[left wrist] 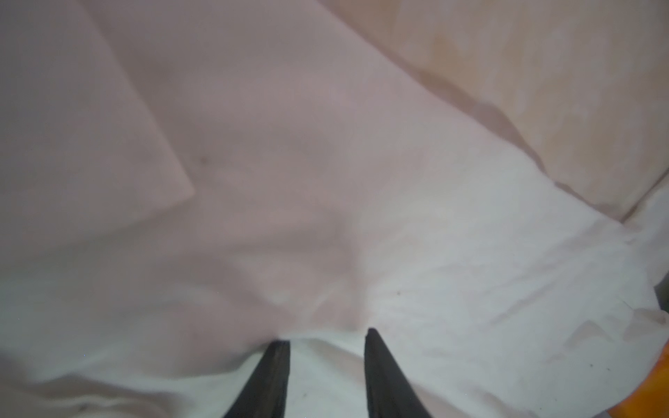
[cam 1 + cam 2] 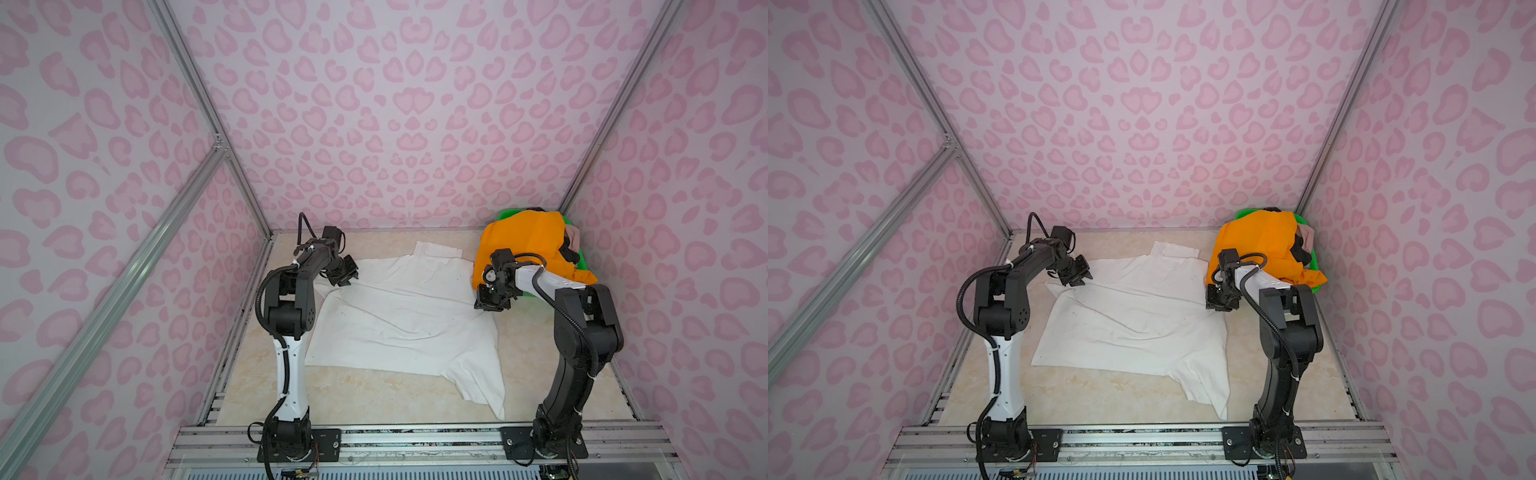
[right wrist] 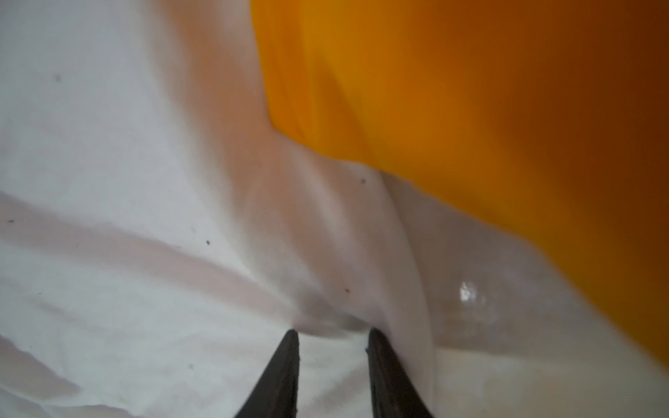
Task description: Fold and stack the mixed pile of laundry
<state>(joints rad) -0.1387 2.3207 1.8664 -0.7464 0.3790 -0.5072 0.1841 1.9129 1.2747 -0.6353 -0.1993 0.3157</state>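
The white T-shirt [image 2: 407,316] [image 2: 1138,316] lies spread and creased across the middle of the beige marbled table [image 2: 353,399] in both top views. One sleeve trails toward the lower right, and a narrow flap sticks out at its upper edge.

At the table's upper right corner stands a green basket [image 2: 505,215] [image 2: 1241,215]. The orange shorts [image 2: 528,245] [image 2: 1258,245] are draped over it and hang down its near-left side, hiding most of it. To the right of the shorts, a black piece [image 2: 569,249] and a beige-pink piece [image 2: 573,235] show inside the basket. In the right wrist view the orange cloth lies against the shirt's edge.

The right gripper [image 2: 492,305] [image 2: 1221,306] [image 3: 333,334] sits on the shirt's right edge, just below the shorts. Folds of white cloth run into its tips, and its jaws stand apart on the shirt.

The left gripper [image 2: 345,282] [image 2: 1077,282] [image 1: 327,336] is down on the shirt's upper left corner. Its jaws stand slightly apart with a hump of white cloth between them; I cannot tell whether they clamp it.
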